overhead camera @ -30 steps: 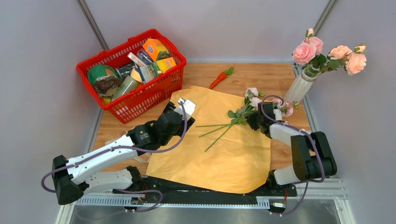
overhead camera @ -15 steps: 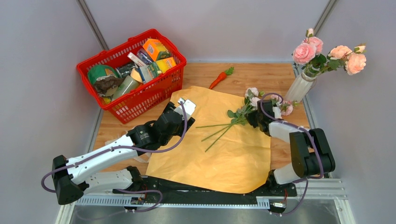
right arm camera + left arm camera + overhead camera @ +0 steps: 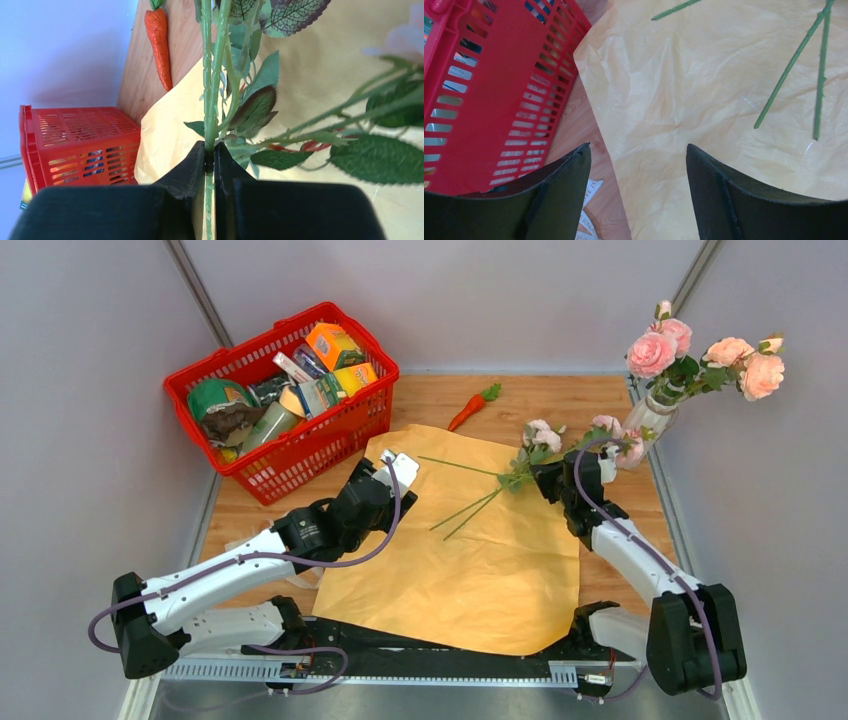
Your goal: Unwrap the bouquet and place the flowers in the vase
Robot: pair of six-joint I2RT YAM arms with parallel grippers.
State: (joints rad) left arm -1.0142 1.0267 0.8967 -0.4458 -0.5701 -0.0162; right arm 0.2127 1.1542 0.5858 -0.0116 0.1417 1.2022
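Note:
The bouquet is undone: its tan-yellow wrapping paper (image 3: pixel 470 550) lies flat on the table. My right gripper (image 3: pixel 537 476) is shut on the green stems (image 3: pixel 207 75) of loose flowers. Their pink blooms (image 3: pixel 541 434) point toward the vase and their stem ends (image 3: pixel 465 512) trail over the paper. The white ribbed vase (image 3: pixel 643 423) stands at the far right, holding several pink and peach flowers (image 3: pixel 690 352). My left gripper (image 3: pixel 400 462) hangs open over the paper's left edge (image 3: pixel 596 110), with nothing between its fingers (image 3: pixel 704 170).
A red basket (image 3: pixel 285 400) full of groceries stands at the far left, close to my left gripper. An orange toy carrot (image 3: pixel 472 408) lies on the wood beyond the paper. A printed ribbon strip (image 3: pixel 588 197) lies on the table under the left gripper.
My right gripper closed on the stems and lifted them; the blooms rose and the stem ends swung. The left arm stayed still.

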